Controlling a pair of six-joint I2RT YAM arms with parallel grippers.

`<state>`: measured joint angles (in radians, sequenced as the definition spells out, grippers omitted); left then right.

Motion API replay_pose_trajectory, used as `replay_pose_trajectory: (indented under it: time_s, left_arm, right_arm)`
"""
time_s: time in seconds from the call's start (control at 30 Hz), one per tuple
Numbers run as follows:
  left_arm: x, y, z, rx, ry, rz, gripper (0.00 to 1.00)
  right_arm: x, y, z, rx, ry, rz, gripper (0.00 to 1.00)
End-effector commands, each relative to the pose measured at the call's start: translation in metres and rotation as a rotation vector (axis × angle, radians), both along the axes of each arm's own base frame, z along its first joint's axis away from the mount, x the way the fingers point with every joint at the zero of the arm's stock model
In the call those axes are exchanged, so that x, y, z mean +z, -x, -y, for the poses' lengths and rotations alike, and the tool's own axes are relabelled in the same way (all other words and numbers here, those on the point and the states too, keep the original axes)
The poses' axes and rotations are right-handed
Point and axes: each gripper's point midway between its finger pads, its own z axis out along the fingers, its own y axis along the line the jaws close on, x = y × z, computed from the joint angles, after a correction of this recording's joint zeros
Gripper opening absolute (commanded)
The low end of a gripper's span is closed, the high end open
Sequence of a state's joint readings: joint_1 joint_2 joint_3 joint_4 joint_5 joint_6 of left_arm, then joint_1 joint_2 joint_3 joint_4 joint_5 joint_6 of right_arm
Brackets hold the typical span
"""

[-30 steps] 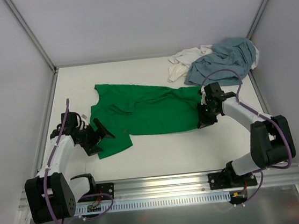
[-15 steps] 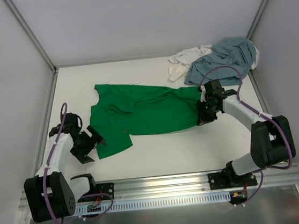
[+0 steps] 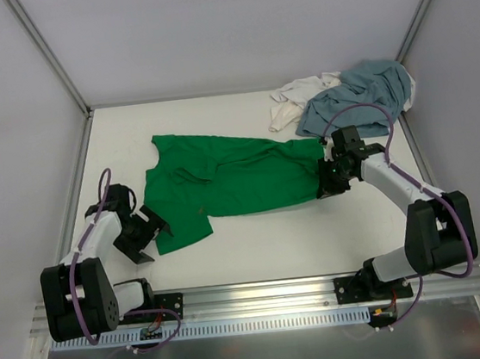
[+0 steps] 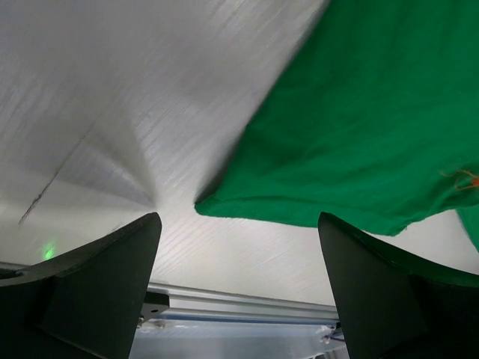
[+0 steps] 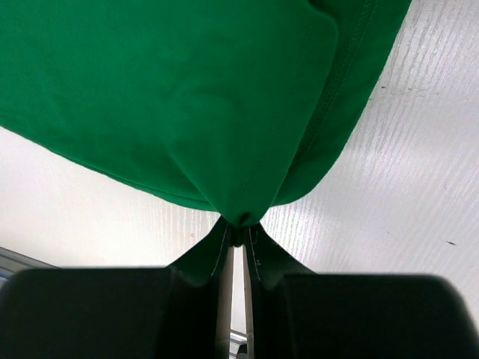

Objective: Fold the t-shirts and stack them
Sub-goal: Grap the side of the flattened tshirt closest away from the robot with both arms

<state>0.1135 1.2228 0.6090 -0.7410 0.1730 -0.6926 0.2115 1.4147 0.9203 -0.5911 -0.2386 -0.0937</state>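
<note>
The white table [image 3: 257,251] spreads out in front of my two bases. Across its middle lies the green t-shirt [image 3: 223,181], spread mostly flat with some wrinkles, its long side running left to right. In the far right corner the grey-blue t-shirt [image 3: 356,97] sits crumpled in a heap, lying partly over the bunched white t-shirt [image 3: 296,99] just to its left; both are well apart from my left arm.

My right gripper [image 3: 326,189] is at the green t-shirt's right edge, and its jaws are pinched together on a fold of that cloth [image 5: 187,97], which puckers up where the fingertips meet [image 5: 239,235].

My left gripper [image 3: 145,235] is low at the shirt's near left corner with its jaws spread wide and nothing in them. From the wrist, the corner of the green cloth [image 4: 359,127] lies on the table ahead of the gap between the two fingers [image 4: 238,224], touching neither.
</note>
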Motion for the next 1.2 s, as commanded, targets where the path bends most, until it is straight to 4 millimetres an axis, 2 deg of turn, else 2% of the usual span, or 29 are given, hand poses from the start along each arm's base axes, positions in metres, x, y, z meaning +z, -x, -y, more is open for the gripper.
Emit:
replay_pose_trajectory:
  time_s: [0.0, 0.1, 0.2, 0.5, 0.7, 1.0, 1.1, 1.13, 1.17]
  left_arm:
    - [-0.003, -0.01, -0.001, 0.008, 0.005, 0.075, 0.88]
    - [-0.003, -0.018, 0.002, -0.011, 0.019, 0.144, 0.86]
    - [-0.008, -0.014, 0.001, -0.023, 0.01, 0.123, 0.86]
    - [-0.013, -0.024, -0.003, -0.105, -0.006, 0.136, 0.82]
    - [-0.016, -0.031, 0.007, -0.142, 0.056, 0.165, 0.78]
    - [-0.017, -0.038, 0.023, -0.185, 0.114, 0.185, 0.77]
    - [-0.017, -0.04, 0.027, -0.198, 0.124, 0.191, 0.66]
    - [-0.017, -0.04, 0.028, -0.199, 0.126, 0.194, 0.42]
    - [-0.017, -0.04, 0.027, -0.199, 0.127, 0.193, 0.28]
  right_arm:
    - [0.012, -0.004, 0.0, -0.001, -0.02, 0.037, 0.05]
    - [0.011, -0.004, 0.0, -0.003, -0.022, 0.033, 0.05]
    - [0.011, -0.004, 0.0, -0.003, -0.023, 0.035, 0.05]
    - [0.011, -0.004, 0.0, -0.006, -0.023, 0.034, 0.05]
    - [0.01, -0.003, 0.002, -0.012, -0.022, 0.034, 0.05]
    - [0.01, -0.003, 0.004, -0.018, -0.019, 0.032, 0.05]
    - [0.011, -0.003, 0.004, -0.021, -0.017, 0.037, 0.05]
    - [0.011, -0.003, 0.005, -0.021, -0.016, 0.035, 0.06]
    - [0.011, -0.003, 0.005, -0.023, -0.015, 0.035, 0.06]
